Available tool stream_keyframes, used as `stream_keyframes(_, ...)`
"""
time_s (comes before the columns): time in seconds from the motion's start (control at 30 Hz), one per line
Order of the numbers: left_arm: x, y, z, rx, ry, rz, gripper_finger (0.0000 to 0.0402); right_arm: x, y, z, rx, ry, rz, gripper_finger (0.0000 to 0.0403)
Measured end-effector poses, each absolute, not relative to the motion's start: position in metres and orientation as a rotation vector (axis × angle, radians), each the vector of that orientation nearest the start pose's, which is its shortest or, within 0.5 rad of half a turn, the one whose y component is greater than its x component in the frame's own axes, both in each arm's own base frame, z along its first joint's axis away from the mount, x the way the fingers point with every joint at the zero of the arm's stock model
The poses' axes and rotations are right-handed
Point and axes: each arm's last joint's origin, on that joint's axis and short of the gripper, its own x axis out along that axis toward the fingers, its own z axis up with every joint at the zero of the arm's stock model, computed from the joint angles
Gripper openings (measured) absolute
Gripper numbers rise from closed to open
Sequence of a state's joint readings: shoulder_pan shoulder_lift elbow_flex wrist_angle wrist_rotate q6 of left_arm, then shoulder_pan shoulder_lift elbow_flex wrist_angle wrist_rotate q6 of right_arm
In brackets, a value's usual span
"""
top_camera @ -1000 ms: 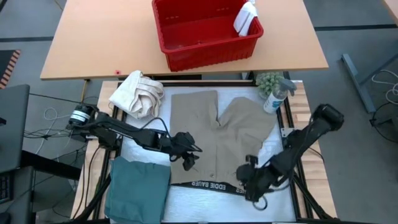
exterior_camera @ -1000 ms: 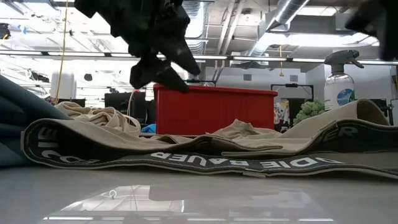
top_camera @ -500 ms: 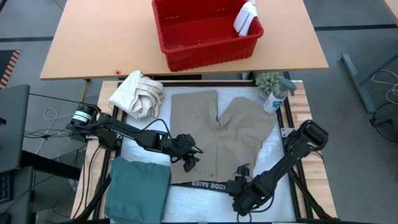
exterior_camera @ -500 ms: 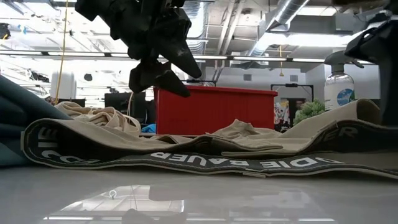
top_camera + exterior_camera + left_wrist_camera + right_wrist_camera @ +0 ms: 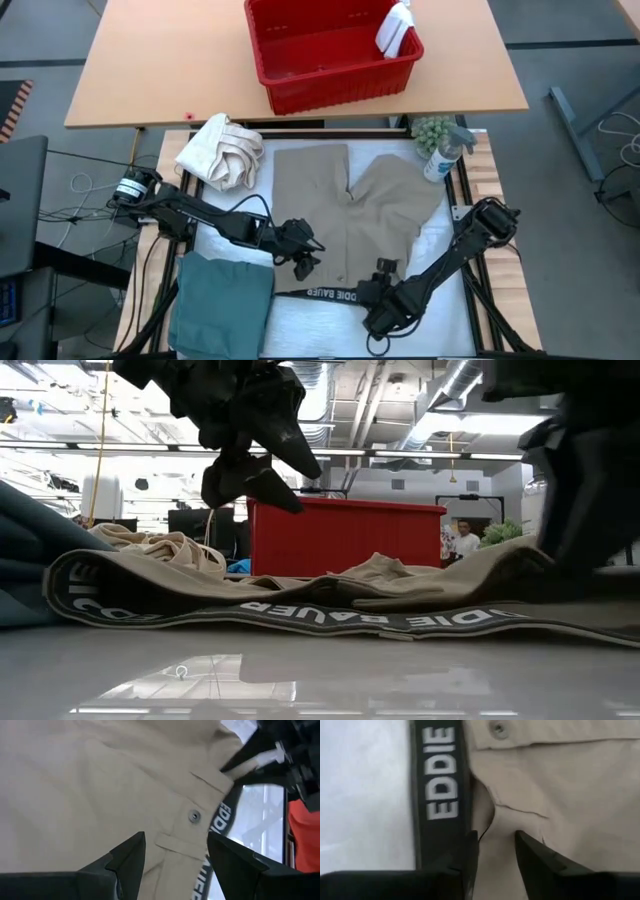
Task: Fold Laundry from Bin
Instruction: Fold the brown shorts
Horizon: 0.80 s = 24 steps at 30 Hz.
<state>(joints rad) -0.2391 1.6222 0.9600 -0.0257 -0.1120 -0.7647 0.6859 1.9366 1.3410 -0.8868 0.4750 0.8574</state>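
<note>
Tan khaki trousers point(image 5: 350, 210) lie spread flat on the white table, their dark lettered waistband point(image 5: 325, 294) toward the near edge. My left gripper point(image 5: 303, 262) hovers open just above their left half, near a button point(image 5: 194, 816), touching nothing. My right gripper point(image 5: 376, 296) is open and down at the waistband's right part. A folded teal garment point(image 5: 222, 300) lies at the near left. The red bin point(image 5: 330, 50) stands on the far wooden table with a small white cloth point(image 5: 395, 30) on its rim. The white towel is not in view. My right gripper comes at the waistband from above with open fingers. One finger point(image 5: 469, 855) stands at the dark lettered band point(image 5: 442, 785), the other point(image 5: 532, 857) on the tan cloth, with a small pucker of cloth point(image 5: 492, 817) between them. The trousers stay flat on the table.
A cream bundled canvas cloth point(image 5: 220, 150) lies at the table's far left. A spray bottle point(image 5: 445, 155) and a small green plant point(image 5: 432, 130) stand at the far right. Bare white tabletop point(image 5: 310, 330) shows along the near edge.
My right gripper has moved toward the table's left edge along the near side and come down at the waistband's right part. The waistband's right part, raised before, now lies lower, and the band has shifted slightly.
</note>
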Motion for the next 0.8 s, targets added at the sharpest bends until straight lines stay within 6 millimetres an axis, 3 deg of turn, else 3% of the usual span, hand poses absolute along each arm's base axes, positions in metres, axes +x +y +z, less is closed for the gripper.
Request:
stream_keyframes(0.2,0.328,-0.082,0.203,-0.609,0.688,0.128,0.0203,0.292,0.215,0.19,-0.12,1.177,-0.365,0.002)
stream_keyframes(0.33,0.328,-0.083,0.203,-0.607,0.69,0.123,0.0203,0.296,0.224,0.213,-0.146,1.162,-0.309,0.0016)
stream_keyframes(0.5,0.328,-0.083,0.203,-0.605,0.687,0.129,0.0203,0.293,0.257,0.239,-0.214,1.094,-0.053,0.0016)
stream_keyframes(0.67,0.328,-0.083,0.203,-0.592,0.679,0.146,0.0203,0.281,0.278,0.211,-0.132,1.146,0.181,0.0018)
stream_keyframes(0.8,0.328,-0.083,0.203,-0.584,0.679,0.142,0.0203,0.273,0.282,0.188,-0.1,1.153,0.191,0.0063)
